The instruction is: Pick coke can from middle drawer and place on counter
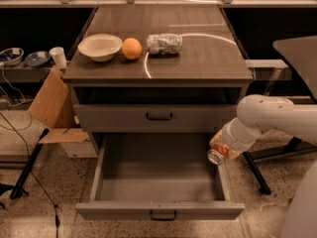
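Pincer (pixel 225 144) at the arm's end, right of the cabinet, clenched round the coke can (pixel 220 153). The can is tilted, silver end down and to the left, lifted clear above the right wall of the open middle drawer (pixel 153 175). On the bench (pixel 203 58): white bowl (pixel 100 46), orange (pixel 132 48), and pale can (pixel 164 43) lying on its side.
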Motion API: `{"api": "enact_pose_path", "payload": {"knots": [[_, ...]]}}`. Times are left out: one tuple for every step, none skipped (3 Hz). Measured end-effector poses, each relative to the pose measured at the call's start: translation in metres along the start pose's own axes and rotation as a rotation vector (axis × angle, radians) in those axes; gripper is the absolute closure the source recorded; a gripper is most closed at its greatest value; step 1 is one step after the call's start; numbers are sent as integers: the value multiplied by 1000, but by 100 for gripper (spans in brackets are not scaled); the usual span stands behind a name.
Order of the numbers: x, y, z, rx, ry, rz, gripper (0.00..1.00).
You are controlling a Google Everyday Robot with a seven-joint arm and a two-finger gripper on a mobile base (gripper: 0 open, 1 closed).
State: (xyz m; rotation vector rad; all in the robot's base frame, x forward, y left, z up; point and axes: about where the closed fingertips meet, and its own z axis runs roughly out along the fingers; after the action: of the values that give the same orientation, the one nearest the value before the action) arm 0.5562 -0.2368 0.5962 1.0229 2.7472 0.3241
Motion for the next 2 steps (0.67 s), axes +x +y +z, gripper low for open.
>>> {"api": "enact_pose_path", "payload": {"knots": [[-4,-1,-37,10,24,-119,100],[0,-4,-43,26,51,-173,100]]}}
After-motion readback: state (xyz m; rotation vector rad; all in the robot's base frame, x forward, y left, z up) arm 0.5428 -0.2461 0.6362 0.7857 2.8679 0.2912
